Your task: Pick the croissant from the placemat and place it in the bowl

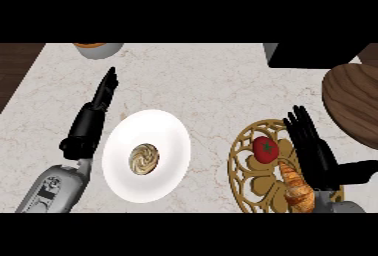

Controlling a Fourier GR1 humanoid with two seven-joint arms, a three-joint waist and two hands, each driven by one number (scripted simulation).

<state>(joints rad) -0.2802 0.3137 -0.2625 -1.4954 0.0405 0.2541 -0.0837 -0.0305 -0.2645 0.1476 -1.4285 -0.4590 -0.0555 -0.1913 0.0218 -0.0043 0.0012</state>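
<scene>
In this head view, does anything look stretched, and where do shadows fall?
Head view: the white bowl looks taller than wide, stretched by the steep angle; the right hand lies dark over the gold placemat beside the croissant; shadows are faint.

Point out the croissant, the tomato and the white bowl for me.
croissant (297,189): head view, middle of its golden body.
tomato (266,148): head view, centre of its red top.
white bowl (168,131): head view, bare inner wall, upper right of the swirl.
</scene>
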